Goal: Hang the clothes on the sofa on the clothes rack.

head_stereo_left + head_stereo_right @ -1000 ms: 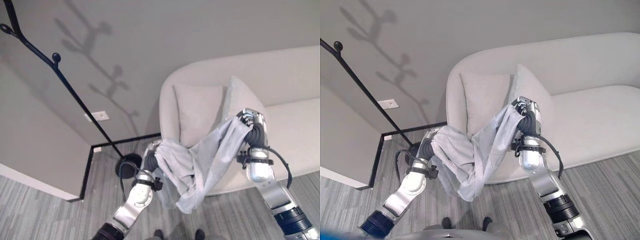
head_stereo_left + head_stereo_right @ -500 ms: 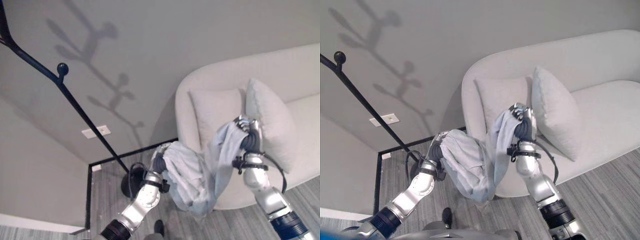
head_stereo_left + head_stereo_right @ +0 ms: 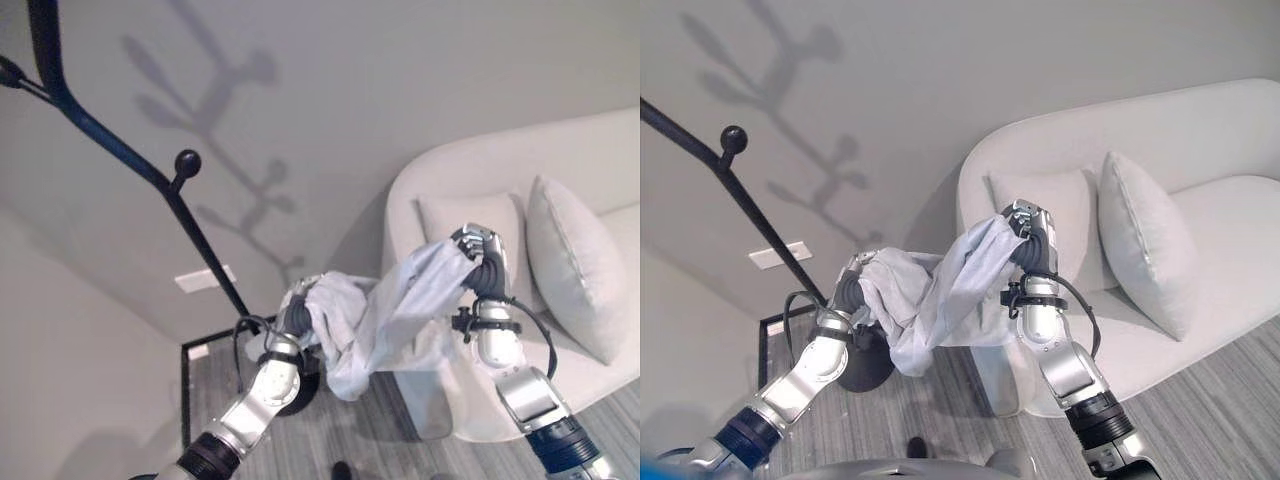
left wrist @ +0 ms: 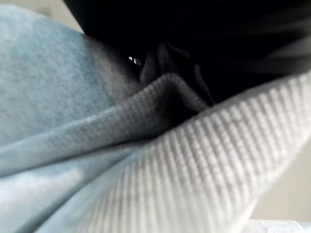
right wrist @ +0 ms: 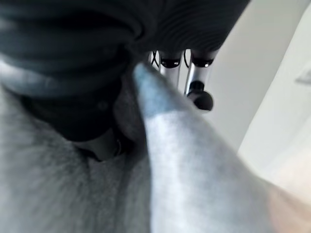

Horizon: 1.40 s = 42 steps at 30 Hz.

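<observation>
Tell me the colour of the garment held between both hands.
Light grey garment; it shows best in the right eye view.

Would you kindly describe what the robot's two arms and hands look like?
Both arms are silver-grey tubes with dark blue rings near the elbows. The left hand and right hand have dark ribbed covers over the wrists and silver fingers with dark tips. A black cable loops beside each wrist.
</observation>
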Motion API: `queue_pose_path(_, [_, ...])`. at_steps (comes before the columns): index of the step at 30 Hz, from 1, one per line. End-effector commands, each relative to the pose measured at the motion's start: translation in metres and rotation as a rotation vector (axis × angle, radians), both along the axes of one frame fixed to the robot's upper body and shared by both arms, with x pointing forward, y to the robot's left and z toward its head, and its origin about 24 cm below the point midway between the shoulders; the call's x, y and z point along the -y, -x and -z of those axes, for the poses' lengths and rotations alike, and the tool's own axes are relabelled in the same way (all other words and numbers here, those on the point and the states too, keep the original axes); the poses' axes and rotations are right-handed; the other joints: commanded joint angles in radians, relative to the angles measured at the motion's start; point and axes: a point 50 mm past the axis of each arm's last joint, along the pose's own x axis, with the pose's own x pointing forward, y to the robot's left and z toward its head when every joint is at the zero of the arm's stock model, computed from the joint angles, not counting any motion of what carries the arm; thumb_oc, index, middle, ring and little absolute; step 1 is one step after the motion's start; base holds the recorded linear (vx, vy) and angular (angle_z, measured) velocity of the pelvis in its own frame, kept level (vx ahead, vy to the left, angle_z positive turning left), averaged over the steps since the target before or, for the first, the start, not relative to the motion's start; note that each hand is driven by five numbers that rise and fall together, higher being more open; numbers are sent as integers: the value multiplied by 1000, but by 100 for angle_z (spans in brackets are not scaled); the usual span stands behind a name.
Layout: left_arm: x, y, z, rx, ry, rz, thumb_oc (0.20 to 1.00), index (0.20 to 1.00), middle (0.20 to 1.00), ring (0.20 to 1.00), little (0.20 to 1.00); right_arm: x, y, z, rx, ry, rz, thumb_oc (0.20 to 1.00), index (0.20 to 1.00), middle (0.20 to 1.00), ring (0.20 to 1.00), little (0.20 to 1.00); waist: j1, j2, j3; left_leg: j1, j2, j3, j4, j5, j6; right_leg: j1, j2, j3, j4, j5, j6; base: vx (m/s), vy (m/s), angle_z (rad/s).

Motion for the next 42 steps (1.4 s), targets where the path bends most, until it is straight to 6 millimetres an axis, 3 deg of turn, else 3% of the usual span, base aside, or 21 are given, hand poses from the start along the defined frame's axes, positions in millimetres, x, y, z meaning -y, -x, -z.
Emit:
queue_pose_path(1, [12,-3,-26,143,25,71,200,200,200,200,200,-2,-4,-34,184,18,-25,200,200,200,200,200,-21,-36,-9,52,-10,-26,8,-83,-64,77,67,54,-160,86,-36,113,38,23])
queue_pose_path(5, [17,-2,-26,146,36,88,200,200,200,200,200,0,-1,-35,190,13,-23,200,200,200,200,200,-24,-45,-11,63,-25,-44,9,-94,-58,85,92,111,-179,104,-45,78,-34,28])
queue_pose_path(9, [18,0,-24,134,49,89,200,200,200,200,200,1,0,-33,183,5,-28,200,200,200,200,200,-18,-52,-27,70,-26,-54,17,-99,-63,108,91,112,-203,116,-55,90,-87,13])
queue_pose_path(15, [2,-2,-32,215,-36,13,200,200,200,200,200,3,5,-36,207,28,-31,200,200,200,200,200,-7,-60,-55,91,-15,-66,66,-141,-71,174,91,88,-258,111,-65,117,-81,9])
queue_pose_path(18, [-10,-5,-45,307,-93,-52,200,200,200,200,200,7,5,-41,238,53,-11,200,200,200,200,200,3,-60,-51,77,-14,-73,143,-167,-76,193,92,80,-262,97,-73,91,-59,5])
queue_pose_path(20, [-22,-5,-57,392,-166,-98,200,200,200,200,200,13,3,-49,284,75,31,200,200,200,200,200,18,-61,-29,15,-26,-87,288,-169,-94,217,85,69,-267,89,-86,22,-45,13])
queue_pose_path(21, [-23,-5,-57,392,-167,-98,200,200,200,200,200,13,3,-49,284,74,31,200,200,200,200,200,16,-58,-31,14,-23,-90,296,-182,-94,222,88,68,-270,83,-85,71,-4,21])
queue_pose_path(23, [-35,-4,-69,458,-184,-147,200,200,200,200,200,25,-1,-55,316,96,96,200,200,200,200,200,31,-55,-18,-47,-6,-92,386,-155,-113,242,76,58,-274,74,-91,61,33,27])
queue_pose_path(26, [-38,-2,-79,504,-199,-152,200,200,200,200,200,32,-4,-60,339,103,139,200,200,200,200,200,30,-59,-15,-69,23,-76,363,-158,-114,247,54,38,-276,69,-87,42,65,49])
queue_pose_path(27, [-44,-2,-82,520,-209,-171,200,200,200,200,200,38,-6,-62,348,100,168,200,200,200,200,200,33,-65,-22,-65,58,-74,299,-155,-115,245,33,31,-272,64,-80,98,109,59])
queue_pose_path(28, [-46,-3,-83,520,-198,-183,200,200,200,200,200,40,-8,-61,343,101,182,200,200,200,200,200,36,-66,-25,-71,91,-75,249,-118,-125,246,23,27,-270,56,-77,99,99,46])
queue_pose_path(30, [-46,-3,-83,513,-184,-184,200,200,200,200,200,42,-9,-60,335,95,190,200,200,200,200,200,34,-65,-30,-62,113,-75,186,-77,-134,243,20,23,-267,48,-80,66,66,25])
queue_pose_path(33, [-35,-10,-75,466,-122,-172,200,200,200,200,200,41,-12,-53,299,69,194,200,200,200,200,200,36,-58,-34,-84,230,-70,64,60,-180,262,-5,24,-259,8,-71,123,186,17])
queue_pose_path(34, [-33,-11,-73,454,-117,-164,200,200,200,200,200,40,-12,-51,293,67,189,200,200,200,200,200,39,-52,-33,-84,242,-78,53,81,-189,263,-8,28,-258,11,-69,125,164,10])
queue_pose_path(38, [-20,-13,-70,444,-129,-106,200,200,200,200,200,35,-12,-49,278,76,156,200,200,200,200,200,36,-28,-39,-70,242,-116,64,60,-207,289,-32,47,-268,13,-53,113,251,-28])
queue_pose_path(42, [-9,-12,-68,429,-162,-28,200,200,200,200,200,38,-9,-42,248,98,176,200,200,200,200,200,22,-2,-61,-17,206,-75,25,23,-206,299,-77,52,-281,35,-24,113,297,-21])
